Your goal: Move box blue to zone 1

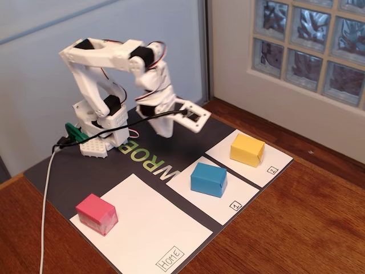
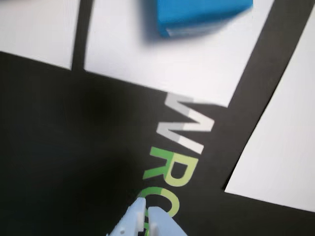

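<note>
The blue box point(image 1: 208, 178) sits on zone 1 point(image 1: 242, 191), the white patch with a boxed "1" in its front corner. In the wrist view the blue box point(image 2: 202, 14) lies at the top edge on the same white patch point(image 2: 162, 64), partly cut off. My gripper point(image 1: 164, 131) is stretched out away from the arm's base, above the black mat and well apart from the box. In the wrist view the gripper point(image 2: 147, 212) shows at the bottom edge over the green lettering. Its fingers are together with nothing between them.
A pink box point(image 1: 97, 214) stands on the large "Home" patch point(image 1: 148, 228) at front left. A yellow box point(image 1: 247, 149) stands on the patch marked "2" point(image 1: 274, 162) at right. A white cable point(image 1: 45, 211) runs along the left. Wall and glass blocks stand behind.
</note>
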Controlling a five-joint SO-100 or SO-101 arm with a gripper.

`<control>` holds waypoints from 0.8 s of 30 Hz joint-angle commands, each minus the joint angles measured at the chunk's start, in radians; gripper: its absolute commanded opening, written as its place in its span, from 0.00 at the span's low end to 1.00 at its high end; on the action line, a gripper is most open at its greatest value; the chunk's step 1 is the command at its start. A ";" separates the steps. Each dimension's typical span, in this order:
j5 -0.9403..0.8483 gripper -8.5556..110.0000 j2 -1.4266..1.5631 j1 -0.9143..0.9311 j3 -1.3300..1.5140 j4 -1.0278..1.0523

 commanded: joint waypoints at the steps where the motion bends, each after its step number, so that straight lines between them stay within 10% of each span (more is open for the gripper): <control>1: -0.006 0.07 0.135 0.040 0.115 -0.012; 24: -0.124 0.07 0.821 0.275 0.687 0.083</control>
